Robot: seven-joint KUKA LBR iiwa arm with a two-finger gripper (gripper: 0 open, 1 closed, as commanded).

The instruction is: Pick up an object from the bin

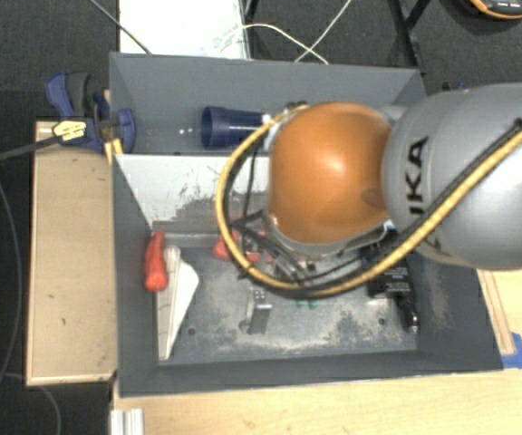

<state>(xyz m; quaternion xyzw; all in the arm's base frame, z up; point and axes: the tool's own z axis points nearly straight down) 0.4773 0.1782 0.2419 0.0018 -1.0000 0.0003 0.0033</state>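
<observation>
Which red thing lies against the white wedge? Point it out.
The longer red piece by the bin left wall, touching the white wedge at its top. The small red bit lies apart, further right.

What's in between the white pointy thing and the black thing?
In the camera view, a small grey metal piece sits on the bin floor between the white wedge and the black thing, nearer the wedge.
</observation>
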